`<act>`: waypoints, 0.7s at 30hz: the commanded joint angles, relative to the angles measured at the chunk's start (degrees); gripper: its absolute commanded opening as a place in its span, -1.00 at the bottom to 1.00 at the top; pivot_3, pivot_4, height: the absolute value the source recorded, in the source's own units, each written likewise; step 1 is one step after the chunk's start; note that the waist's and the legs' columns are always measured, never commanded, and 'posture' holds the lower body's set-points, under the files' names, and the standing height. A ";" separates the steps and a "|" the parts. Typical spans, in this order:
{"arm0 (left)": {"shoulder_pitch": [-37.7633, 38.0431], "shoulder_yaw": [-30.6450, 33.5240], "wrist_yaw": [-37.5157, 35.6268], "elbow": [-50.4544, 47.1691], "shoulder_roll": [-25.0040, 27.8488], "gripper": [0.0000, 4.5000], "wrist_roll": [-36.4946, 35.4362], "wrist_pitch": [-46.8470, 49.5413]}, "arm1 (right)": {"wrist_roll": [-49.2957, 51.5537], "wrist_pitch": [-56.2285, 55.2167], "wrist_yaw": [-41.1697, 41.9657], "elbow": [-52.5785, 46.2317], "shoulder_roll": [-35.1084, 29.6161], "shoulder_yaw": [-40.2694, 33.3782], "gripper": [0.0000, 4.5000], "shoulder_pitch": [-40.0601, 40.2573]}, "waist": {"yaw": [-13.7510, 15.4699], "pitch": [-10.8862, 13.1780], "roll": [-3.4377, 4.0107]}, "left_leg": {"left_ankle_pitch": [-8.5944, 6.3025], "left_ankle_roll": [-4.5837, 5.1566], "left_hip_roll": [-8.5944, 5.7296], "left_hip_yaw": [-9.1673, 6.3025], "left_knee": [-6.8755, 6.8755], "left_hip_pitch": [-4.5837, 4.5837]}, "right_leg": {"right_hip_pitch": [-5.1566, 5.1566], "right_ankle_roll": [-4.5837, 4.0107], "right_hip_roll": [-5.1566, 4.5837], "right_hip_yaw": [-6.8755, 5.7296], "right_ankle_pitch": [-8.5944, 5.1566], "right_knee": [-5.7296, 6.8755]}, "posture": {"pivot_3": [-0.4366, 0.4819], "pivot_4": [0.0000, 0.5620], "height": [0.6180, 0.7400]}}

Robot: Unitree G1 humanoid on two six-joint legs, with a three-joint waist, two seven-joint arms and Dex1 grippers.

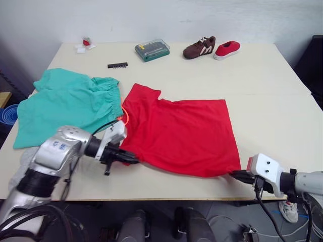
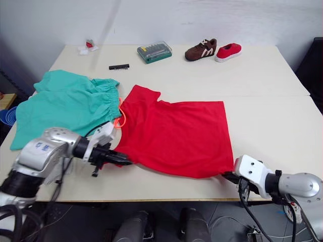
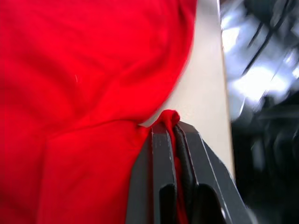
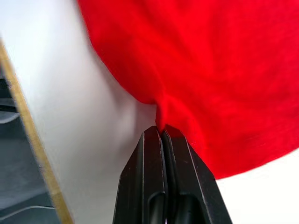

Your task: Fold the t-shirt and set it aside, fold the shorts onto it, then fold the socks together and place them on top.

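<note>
The t-shirt (image 1: 181, 133) lies flat near the front edge of the table (image 1: 272, 75), approx. in the middle. The left gripper (image 1: 132, 158) is clamped on its front left corner, fingers together w/ red cloth between them. The right gripper (image 1: 237, 175) pinches the front right corner the same way. The shorts (image 1: 65, 106) lie at the left edge, just beside the t-shirt. At the back edge are two shoes (image 1: 211, 48) and a bit set box (image 1: 152, 50).
</note>
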 commanded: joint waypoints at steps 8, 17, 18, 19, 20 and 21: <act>6.56 -0.37 -1.28 -4.70 2.13 -0.99 0.26 -5.08 | 4.89 1.41 3.68 -6.50 -0.85 -2.53 -1.00 4.15 | 0.15 0.01 0.00 | -0.32 0.12 -0.01 -0.09 0.03 -0.01 | 0.05 -0.01 -0.07 0.00 0.01 -0.05 | -0.05 -0.47 1.00; -3.76 0.34 1.58 11.53 -4.96 -0.99 4.17 -14.85 | -1.59 -0.60 -6.18 2.62 1.13 -1.46 -1.00 -9.78 | 0.17 0.05 -0.04 | -0.20 0.11 -0.02 -0.07 0.07 0.00 | 0.04 -0.08 -0.05 -0.06 0.04 -0.06 | -0.05 -0.47 1.00; -9.25 2.16 5.51 16.39 -8.41 -0.99 4.73 -16.68 | -2.18 -0.63 -8.84 4.80 1.94 -1.77 -1.00 -14.67 | 0.35 0.07 -0.06 | -0.12 0.16 -0.02 -0.08 0.14 -0.12 | 0.02 -0.12 -0.05 -0.09 0.12 -0.17 | -0.05 -0.47 1.00; -17.07 5.46 12.26 23.07 -12.73 -0.99 5.12 -20.40 | -3.59 -1.45 -12.55 7.77 2.50 -2.47 -1.00 -21.12 | 0.55 0.09 -0.05 | 0.01 0.18 -0.02 -0.10 0.15 -0.14 | 0.06 -0.09 -0.06 -0.11 0.21 -0.24 | -0.05 -0.47 1.00; -25.11 9.01 20.67 29.45 -16.23 -0.99 6.12 -26.00 | -5.65 -2.78 -16.66 10.76 2.67 -3.28 -1.00 -27.37 | 0.88 0.18 -0.05 | 0.12 0.22 -0.02 -0.11 0.18 -0.28 | 0.02 -0.13 -0.07 -0.12 0.28 -0.30 | -0.05 -0.47 1.00; -32.79 12.59 29.12 35.30 -18.68 -0.99 7.18 -33.67 | -8.23 -5.17 -21.05 13.91 2.58 -4.06 -1.00 -33.30 | 0.98 0.27 -0.11 | 0.26 0.30 -0.02 -0.13 0.26 -0.44 | -0.04 0.03 -0.09 -0.15 0.54 -0.37 | -0.05 -0.47 1.00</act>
